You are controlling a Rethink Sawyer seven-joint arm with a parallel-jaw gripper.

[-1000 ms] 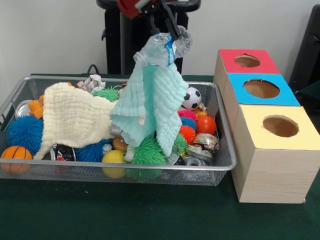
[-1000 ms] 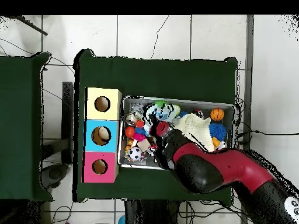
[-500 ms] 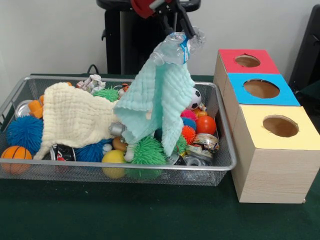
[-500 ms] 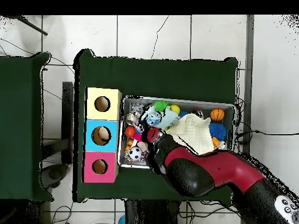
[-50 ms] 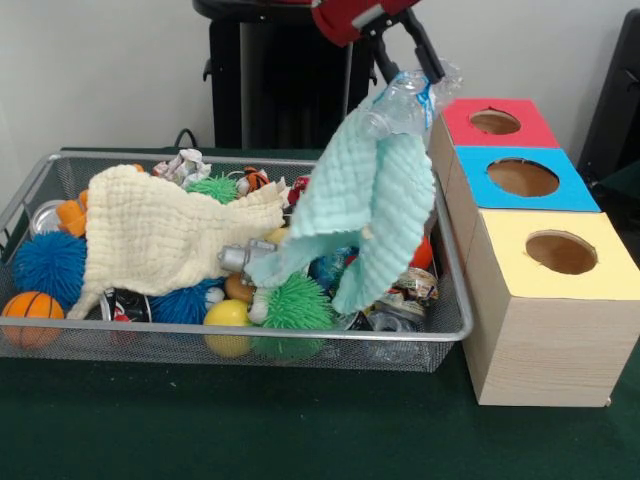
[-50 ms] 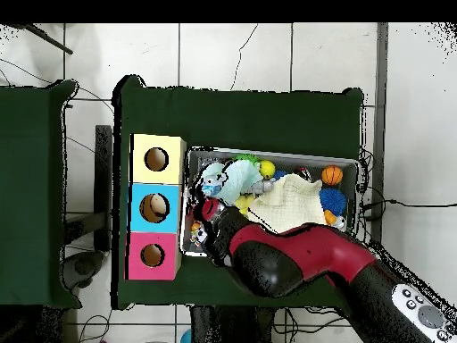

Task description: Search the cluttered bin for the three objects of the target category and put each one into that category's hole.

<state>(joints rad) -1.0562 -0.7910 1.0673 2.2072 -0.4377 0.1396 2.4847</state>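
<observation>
One grasp: black gripper (image 5: 428, 72) closed on crumpled clear plastic bottle (image 5: 405, 100).
Snag: mint-green waffle cloth (image 5: 365, 205) hangs below it.
Risk: cloth may block blue-topped box hole (image 5: 523, 177) beside gripper.

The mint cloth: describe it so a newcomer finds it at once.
Start at the wire bin beside the three coloured boxes. Above its right end the pincer holds a clear plastic bottle, and the mint cloth dangles beneath. Unlike the cream cloth, it hangs.

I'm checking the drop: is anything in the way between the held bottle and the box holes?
The mint cloth hangs snagged from the plastic bottle in the gripper, trailing into the wire bin; it could foul the holes.
</observation>
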